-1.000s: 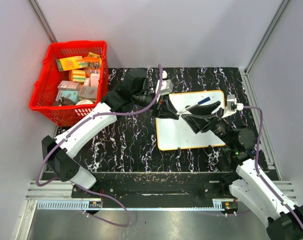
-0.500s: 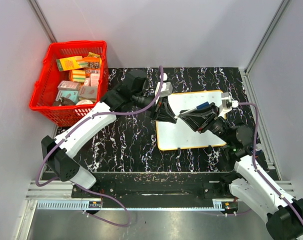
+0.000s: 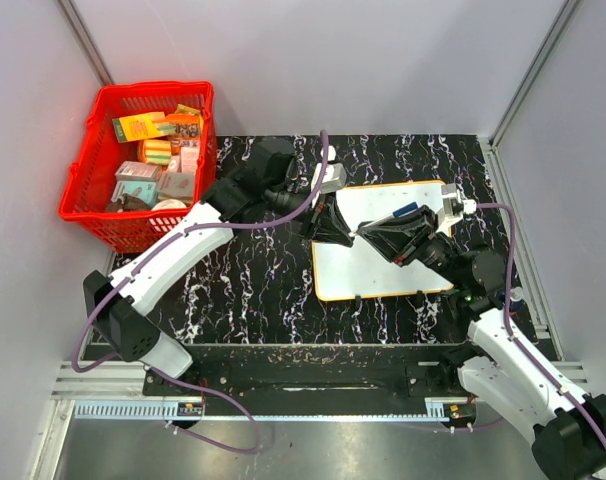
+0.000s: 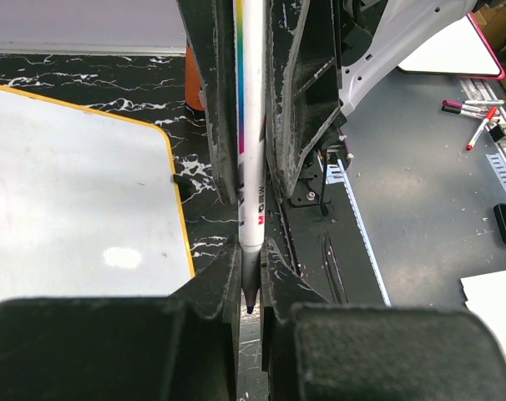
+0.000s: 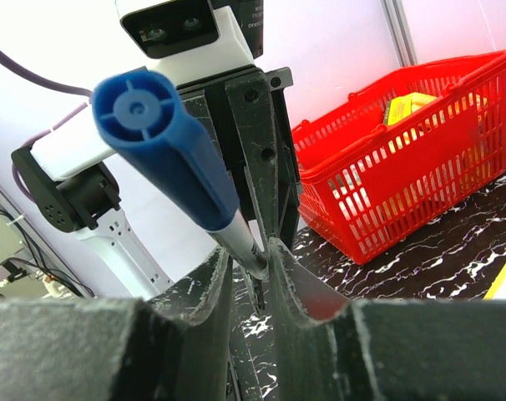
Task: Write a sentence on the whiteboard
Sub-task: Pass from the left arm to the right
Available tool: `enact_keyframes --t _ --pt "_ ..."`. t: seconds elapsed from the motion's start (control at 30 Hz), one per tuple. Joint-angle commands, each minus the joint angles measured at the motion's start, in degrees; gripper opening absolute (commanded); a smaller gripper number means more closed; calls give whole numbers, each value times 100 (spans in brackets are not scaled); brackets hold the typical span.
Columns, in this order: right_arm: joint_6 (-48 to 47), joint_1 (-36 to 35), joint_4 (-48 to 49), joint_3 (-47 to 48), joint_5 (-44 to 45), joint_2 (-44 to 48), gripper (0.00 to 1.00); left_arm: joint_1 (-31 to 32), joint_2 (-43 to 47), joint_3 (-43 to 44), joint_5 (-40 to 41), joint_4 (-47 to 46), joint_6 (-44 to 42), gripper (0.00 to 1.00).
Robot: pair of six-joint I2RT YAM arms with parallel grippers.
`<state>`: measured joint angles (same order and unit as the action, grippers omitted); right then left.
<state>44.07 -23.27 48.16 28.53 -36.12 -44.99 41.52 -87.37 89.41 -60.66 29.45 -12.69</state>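
Note:
The whiteboard (image 3: 368, 275) lies flat on the black marbled mat, right of centre, with an orange rim; the left wrist view shows one corner of the whiteboard (image 4: 69, 184). No sentence shows on its visible surface. Above it, a white marker (image 3: 405, 211) with a blue cap is between both grippers. My left gripper (image 3: 345, 232) is shut on the marker (image 4: 251, 125) near its dark tip (image 4: 250, 259). My right gripper (image 3: 375, 232) faces it and is still partly open around the marker's barrel just below the blue cap (image 5: 153, 134). The two sets of fingertips almost meet.
A red basket (image 3: 143, 165) full of small boxes stands at the far left, and also shows in the right wrist view (image 5: 403, 167). Loose markers (image 4: 470, 117) lie on the grey floor beyond the table. Grey walls close in the back and sides.
My right gripper barely moved and partly closed its jaws around the marker's barrel. The left gripper kept its hold and barely shifted.

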Motion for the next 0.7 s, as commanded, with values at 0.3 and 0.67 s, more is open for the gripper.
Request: enact_keyframes --t 0.3,0.67 --pt "145 -20 150 187 -79 -123 15 146 -148 455 -33 201 -313 0" --pt "-65 -29 -122 74 192 104 0 94 96 131 649 -70 1 93"
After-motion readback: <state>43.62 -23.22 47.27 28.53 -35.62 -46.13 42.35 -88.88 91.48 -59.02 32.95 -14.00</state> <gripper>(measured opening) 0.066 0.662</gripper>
